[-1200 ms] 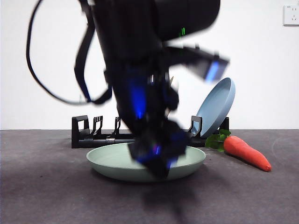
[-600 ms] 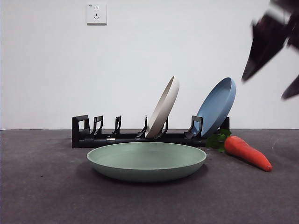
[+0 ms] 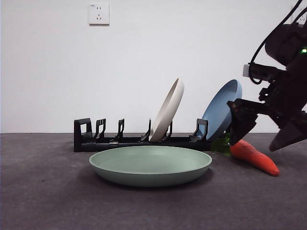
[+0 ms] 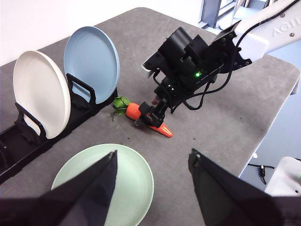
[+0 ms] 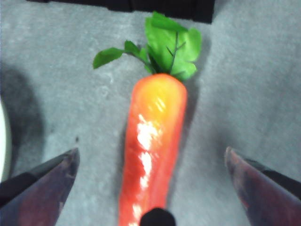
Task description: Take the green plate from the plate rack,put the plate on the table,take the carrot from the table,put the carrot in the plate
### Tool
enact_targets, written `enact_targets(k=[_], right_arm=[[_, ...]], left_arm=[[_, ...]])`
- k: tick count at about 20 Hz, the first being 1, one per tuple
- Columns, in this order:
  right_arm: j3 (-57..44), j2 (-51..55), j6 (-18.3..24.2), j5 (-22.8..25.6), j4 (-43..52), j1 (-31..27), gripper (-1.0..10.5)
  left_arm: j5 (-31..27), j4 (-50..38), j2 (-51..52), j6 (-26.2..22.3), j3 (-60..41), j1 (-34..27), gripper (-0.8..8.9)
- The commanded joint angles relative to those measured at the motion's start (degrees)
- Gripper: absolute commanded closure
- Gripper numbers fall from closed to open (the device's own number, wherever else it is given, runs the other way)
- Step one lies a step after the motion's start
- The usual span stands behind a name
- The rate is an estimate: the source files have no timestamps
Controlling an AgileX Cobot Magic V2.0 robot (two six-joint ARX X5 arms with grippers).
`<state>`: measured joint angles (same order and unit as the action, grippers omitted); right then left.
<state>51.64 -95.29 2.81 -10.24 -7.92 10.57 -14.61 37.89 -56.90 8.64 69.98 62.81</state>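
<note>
Desk (image 3: pixel 48 201) carries the green plate (image 3: pixel 150 165), already out of the plate rack (image 3: pixel 120 142) and lying flat before it. Carrot (image 3: pixel 253 156) lies on the desk beside the plate, not yet gripped. Right end effector (image 3: pixel 261 134) hangs over it, jaws wide apart; left end effector (image 4: pixel 153 181) waits open above.

Right arm low, left arm high

The right gripper (image 3: pixel 261 129) hangs low over the desk (image 3: pixel 48 191), jaws spread wide and empty. The left gripper (image 4: pixel 150 183) hovers high above, its jaws parted too, holding nothing.
</note>
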Motion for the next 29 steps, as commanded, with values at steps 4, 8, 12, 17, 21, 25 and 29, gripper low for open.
enact_targets(k=[4,8,12,17,21,25,29], right_arm=[[0.0,-3.6,-0.4,1.8,2.5,1.6,5.0],[0.0,-4.3,-0.8,2.9,3.0,1.8,7.0],[0.0,-4.3,-1.5,2.8,3.0,1.8,8.0],[0.0,-4.3,-1.5,2.8,2.9,1.8,9.5],[0.0,-3.5,-2.3,2.7,1.7,1.9,9.6],[0.0,2.9,-2.4,0.5,-3.3,3.8,9.6],[0.0,9.8,-3.8,-1.7,-5.4,10.2,9.6]], left_arm=[[-0.1,-0.1,0.0,0.5,-0.2,0.2,5.58],[-0.1,-0.1,0.0,0.5,-0.2,0.2,5.58],[-0.2,-0.1,0.0,0.5,-0.2,0.2,5.58],[-0.2,0.0,0.0,0.5,-0.2,0.2,5.58],[-0.2,0.0,0.0,0.5,-0.2,0.2,5.58],[-0.3,0.4,0.0,0.4,-0.2,0.2,5.58],[-0.3,0.4,0.0,0.4,-0.2,0.2,5.58]])
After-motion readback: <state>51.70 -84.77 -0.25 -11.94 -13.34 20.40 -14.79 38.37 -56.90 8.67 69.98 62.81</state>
